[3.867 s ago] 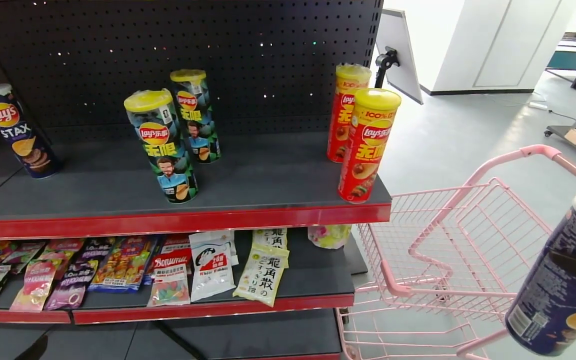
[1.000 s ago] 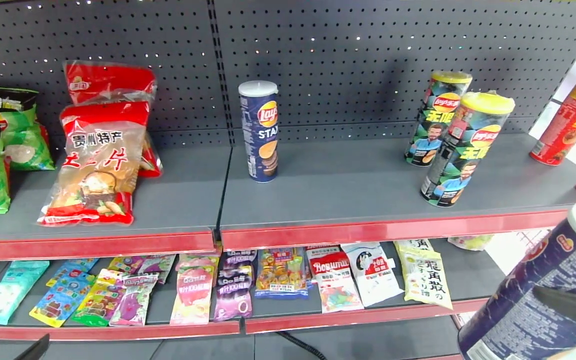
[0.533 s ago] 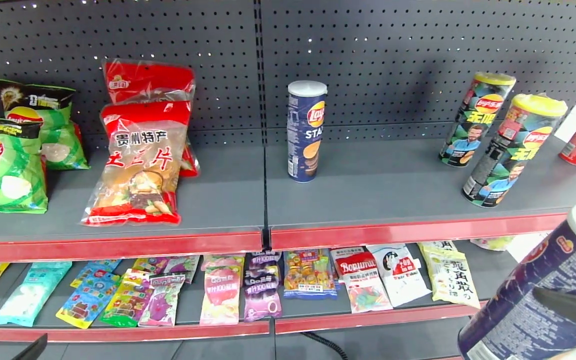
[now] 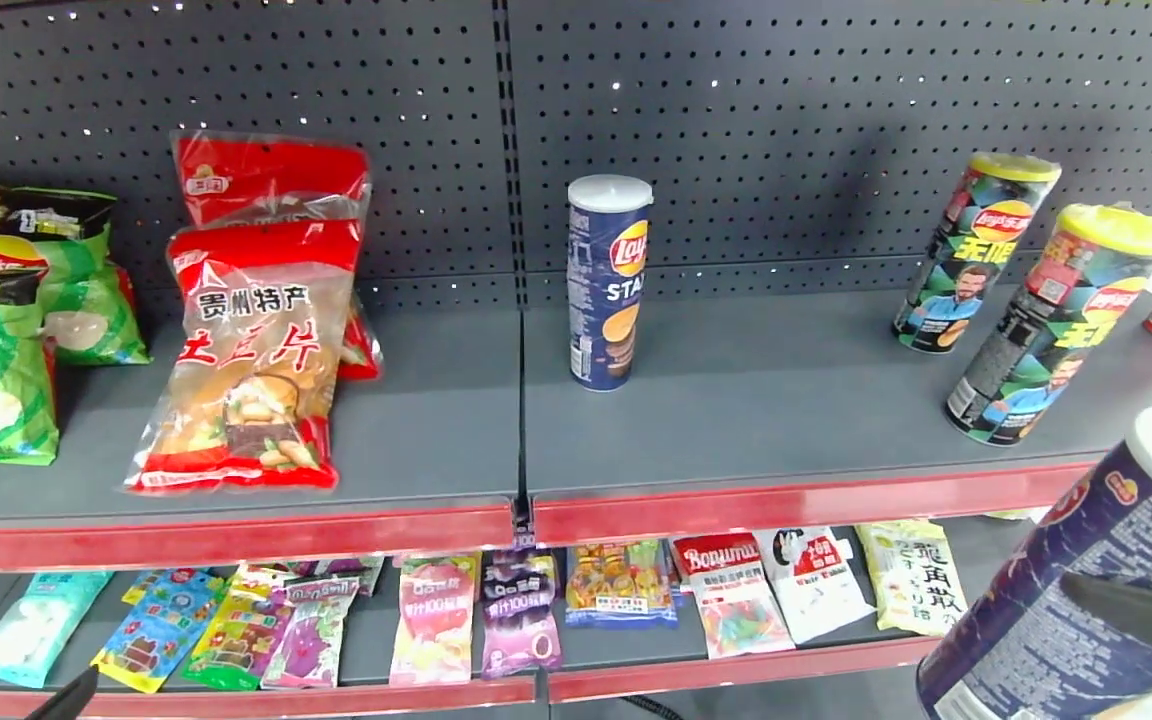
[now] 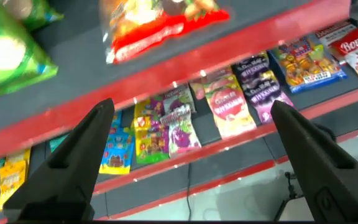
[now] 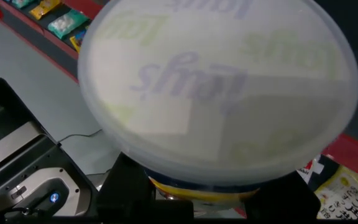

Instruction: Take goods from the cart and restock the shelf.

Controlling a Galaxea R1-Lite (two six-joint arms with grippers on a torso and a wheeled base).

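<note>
Here the right gripper [image 6: 210, 196] is clamped on the blue can [image 4: 1066, 590], held low before the shelf [image 4: 736, 420], while the left gripper [image 5: 191, 168] hangs with fingers [image 5: 73, 168] apart and empty. The step in hand seems to be bringing the can to its place; the next move probably calls for lifting it over the red edge [image 4: 786, 490] and standing it beside the matching can [image 4: 608, 285]. Farther, the upper board [image 4: 416, 440] holds also red bags [image 4: 246, 360] and green cans [image 4: 1056, 325], the lower one flat sweet packets [image 4: 521, 610].

Dark pegboard wall [image 4: 786, 100] (pinpricks of light through holes) and grey floor [image 6: 36, 62].
</note>
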